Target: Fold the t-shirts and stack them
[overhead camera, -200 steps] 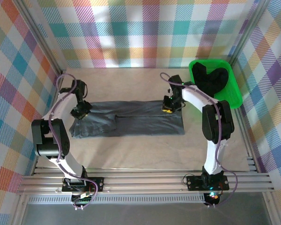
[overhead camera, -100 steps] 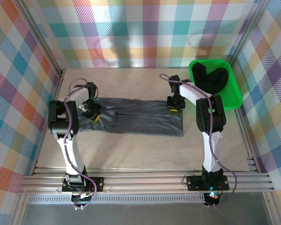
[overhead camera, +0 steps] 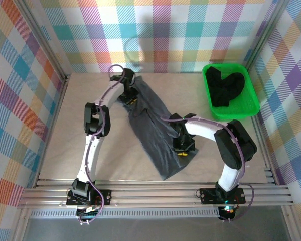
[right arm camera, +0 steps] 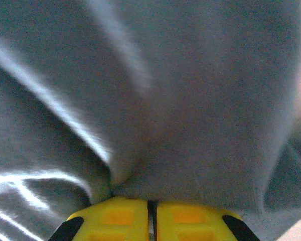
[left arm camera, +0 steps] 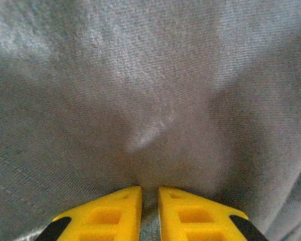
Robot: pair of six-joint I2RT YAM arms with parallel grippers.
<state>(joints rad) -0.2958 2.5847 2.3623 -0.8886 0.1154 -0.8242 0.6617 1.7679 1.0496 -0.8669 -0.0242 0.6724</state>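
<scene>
- Grey t-shirt (overhead camera: 153, 128) is stretching diagonally from upper centre to lower centre.
- Left gripper (overhead camera: 130, 98) and right gripper (overhead camera: 182, 149) are both clenching its cloth.
- Folding seems to be proceeding; next move is calling for laying it flat.

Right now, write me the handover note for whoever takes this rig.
Left gripper: jaws shut on the grey t-shirt, at its far end.
Right gripper: jaws shut on the same shirt, toward its near end.
Shirt: a long narrow strip, slantwise across the table.
Black t-shirts: heaped in the green tray, far right.
Done: grey apparently folded lengthwise. Left: finish it, fold the black ones, stack.
</scene>
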